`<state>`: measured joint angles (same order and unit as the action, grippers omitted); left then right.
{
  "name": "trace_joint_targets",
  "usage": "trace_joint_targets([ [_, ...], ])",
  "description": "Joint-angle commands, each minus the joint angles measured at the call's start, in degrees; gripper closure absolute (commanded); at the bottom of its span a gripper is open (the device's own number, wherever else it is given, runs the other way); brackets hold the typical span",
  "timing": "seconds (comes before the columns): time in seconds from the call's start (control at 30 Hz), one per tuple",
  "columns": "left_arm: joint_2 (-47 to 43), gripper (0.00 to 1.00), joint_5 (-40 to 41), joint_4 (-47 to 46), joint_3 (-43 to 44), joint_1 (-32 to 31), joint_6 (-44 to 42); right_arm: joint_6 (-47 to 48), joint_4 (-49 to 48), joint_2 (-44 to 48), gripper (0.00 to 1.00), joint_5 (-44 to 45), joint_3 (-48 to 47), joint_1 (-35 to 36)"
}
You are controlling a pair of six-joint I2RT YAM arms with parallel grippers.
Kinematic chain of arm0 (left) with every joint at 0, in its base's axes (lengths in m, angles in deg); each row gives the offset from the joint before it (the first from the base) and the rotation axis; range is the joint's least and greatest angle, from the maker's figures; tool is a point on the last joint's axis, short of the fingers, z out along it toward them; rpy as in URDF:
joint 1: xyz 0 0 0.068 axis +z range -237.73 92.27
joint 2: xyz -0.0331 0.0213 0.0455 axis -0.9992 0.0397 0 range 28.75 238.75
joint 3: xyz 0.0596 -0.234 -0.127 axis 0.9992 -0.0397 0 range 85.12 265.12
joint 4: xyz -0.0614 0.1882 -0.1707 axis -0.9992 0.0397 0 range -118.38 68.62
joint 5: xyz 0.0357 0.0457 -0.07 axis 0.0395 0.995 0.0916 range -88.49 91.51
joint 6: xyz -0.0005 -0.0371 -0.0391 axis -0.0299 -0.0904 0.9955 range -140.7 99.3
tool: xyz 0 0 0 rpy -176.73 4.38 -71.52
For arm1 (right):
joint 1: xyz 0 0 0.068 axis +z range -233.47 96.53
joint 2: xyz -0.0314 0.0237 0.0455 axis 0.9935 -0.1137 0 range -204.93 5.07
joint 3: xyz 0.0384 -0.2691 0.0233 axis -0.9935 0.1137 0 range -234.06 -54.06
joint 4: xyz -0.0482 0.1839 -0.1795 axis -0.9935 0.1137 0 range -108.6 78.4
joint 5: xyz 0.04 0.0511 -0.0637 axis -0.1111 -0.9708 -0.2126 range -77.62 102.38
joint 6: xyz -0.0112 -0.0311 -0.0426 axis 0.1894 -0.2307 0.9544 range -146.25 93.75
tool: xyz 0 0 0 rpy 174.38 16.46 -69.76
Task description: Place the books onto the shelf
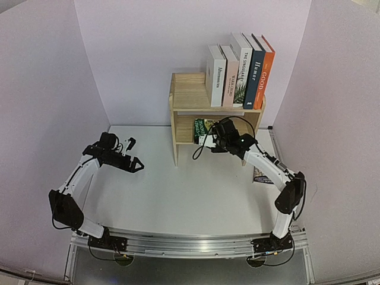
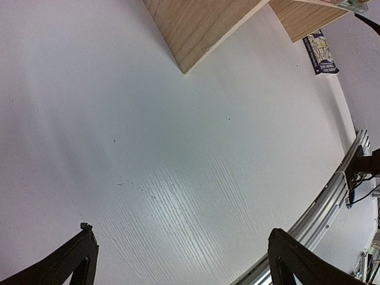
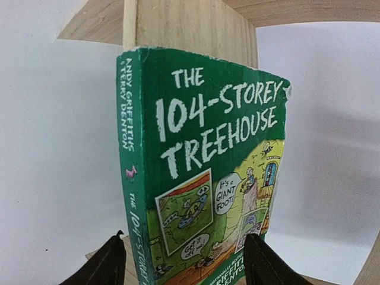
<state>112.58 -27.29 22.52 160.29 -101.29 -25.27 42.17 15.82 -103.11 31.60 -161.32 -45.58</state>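
The light wooden shelf (image 1: 189, 95) stands at the back of the table. Several books (image 1: 240, 71) stand upright on its top: white, pale pink, white with a plant, navy "Humor", orange "GOOD". A green paperback, "The 104-Storey Treehouse" (image 3: 208, 148), stands upright in the lower tier (image 1: 203, 130) against the shelf's wooden panel (image 3: 190, 29). My right gripper (image 3: 184, 237) is open just in front of it, its fingers spread to either side of the book's lower part. Another illustrated paperback (image 1: 262, 175) lies flat on the table right of the shelf. My left gripper (image 1: 138, 165) hangs open and empty over the left side of the table.
The left wrist view shows bare white tabletop under the left gripper (image 2: 183, 231), the shelf's foot (image 2: 196, 29) and the flat paperback (image 2: 320, 53) beyond. White walls close in the table on three sides. A metal rail (image 1: 190, 243) runs along the near edge.
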Motion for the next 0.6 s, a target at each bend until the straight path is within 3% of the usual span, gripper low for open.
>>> trace_joint_targets([
  [0.0, -1.3, 0.00, -0.5, -0.9, -0.3, 0.0, -1.1, -1.6, 2.9, 0.9, 0.38, -1.5, -1.4, -0.3],
  [0.57, -1.5, 0.00, 0.2, -1.1, -0.5, 0.0, -1.1, 0.3, 2.9, -3.6, 0.64, 0.2, -4.9, -1.3],
])
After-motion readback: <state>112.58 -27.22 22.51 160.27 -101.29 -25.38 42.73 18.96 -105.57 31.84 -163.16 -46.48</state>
